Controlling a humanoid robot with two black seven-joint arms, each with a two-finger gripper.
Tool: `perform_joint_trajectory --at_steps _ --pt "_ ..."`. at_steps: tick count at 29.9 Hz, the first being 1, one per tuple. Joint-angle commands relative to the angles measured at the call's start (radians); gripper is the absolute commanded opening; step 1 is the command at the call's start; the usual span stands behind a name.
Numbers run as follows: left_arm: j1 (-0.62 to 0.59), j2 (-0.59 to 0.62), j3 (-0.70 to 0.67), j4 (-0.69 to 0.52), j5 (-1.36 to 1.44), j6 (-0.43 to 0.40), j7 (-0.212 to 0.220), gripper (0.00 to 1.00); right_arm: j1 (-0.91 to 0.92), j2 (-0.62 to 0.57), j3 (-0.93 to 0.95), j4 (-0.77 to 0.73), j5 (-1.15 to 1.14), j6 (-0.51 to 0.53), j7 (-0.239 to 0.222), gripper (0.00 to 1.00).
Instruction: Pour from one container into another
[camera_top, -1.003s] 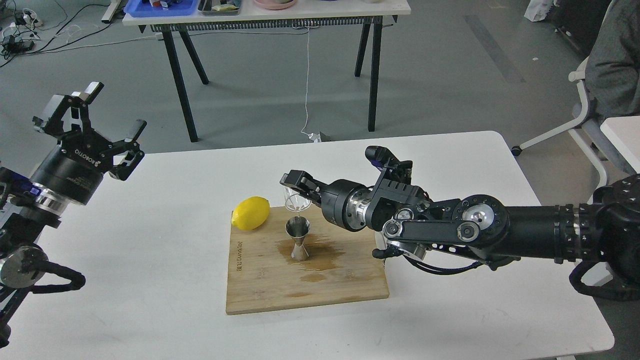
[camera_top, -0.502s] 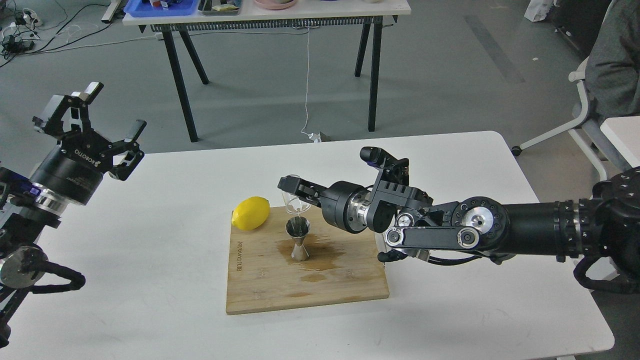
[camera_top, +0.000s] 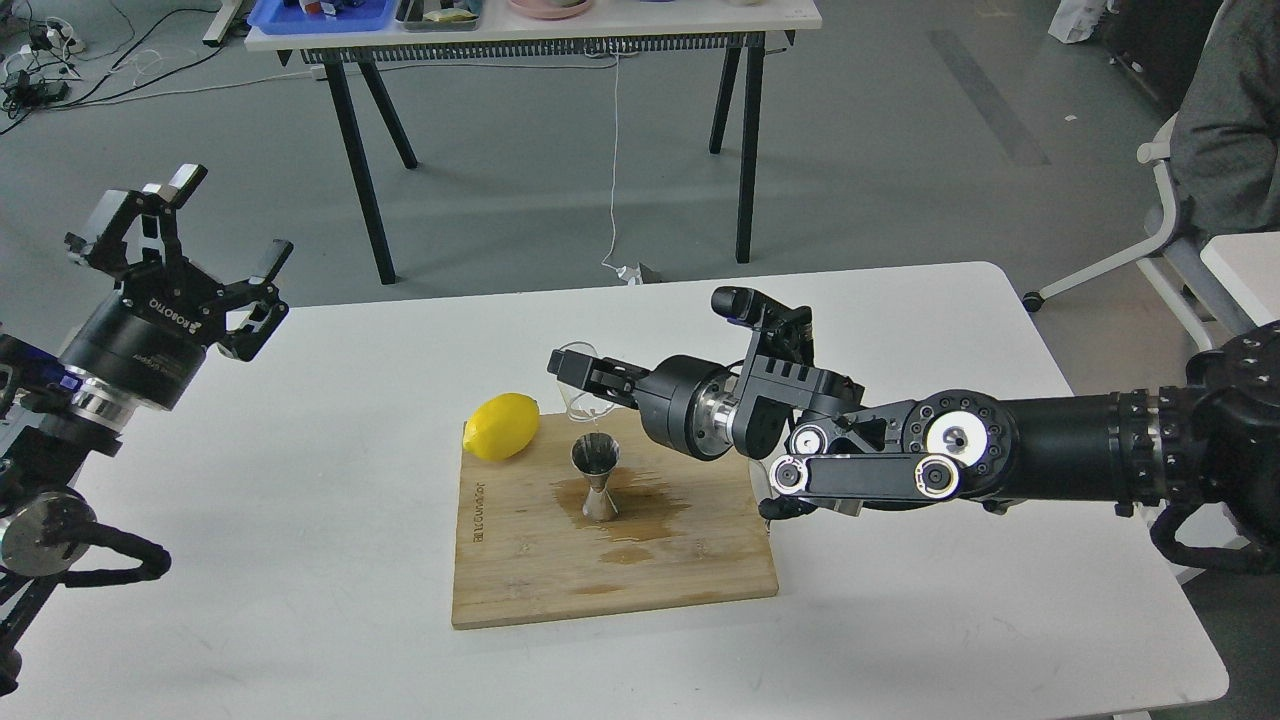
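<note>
The steel hourglass jigger (camera_top: 598, 483) stands upright on the bamboo cutting board (camera_top: 690, 570), in a dark wet patch. Just above its mouth hangs the small clear glass cup (camera_top: 584, 396), tipped mouth-down toward the jigger. My right gripper (camera_top: 578, 382) is shut on the cup, its arm reaching in from the right. My left gripper (camera_top: 215, 225) is held up at the far left, off the table's edge, open and empty.
A yellow lemon (camera_top: 501, 426) lies at the board's back left corner, next to the jigger. The white table (camera_top: 300, 560) carries the board. Behind it stands another table (camera_top: 560, 30) with trays. A seated person (camera_top: 1225, 130) is at the right.
My right gripper has lifted the tipped glass cup a little higher and slightly left above the jigger. The left arm, jigger and lemon have not moved.
</note>
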Motion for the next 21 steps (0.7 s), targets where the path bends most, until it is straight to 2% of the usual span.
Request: perform_joint_trajectory --at_steps 1,15,21 --pt "0.0 0.0 0.0 0.0 0.0 -0.001 0.0 0.96 0.012 0.0 -0.017 0.0 -0.013 0.0 0.0 0.4" --pt "0.0 0.0 0.0 0.0 0.0 0.0 0.0 0.96 -0.003 0.002 0.012 0.002 0.025 -0.009 -0.009 0.4" --pt "0.0 -0.001 0.0 0.008 0.0 0.0 0.0 0.96 -0.156 0.008 0.231 0.007 0.229 -0.015 -0.014 0.4"
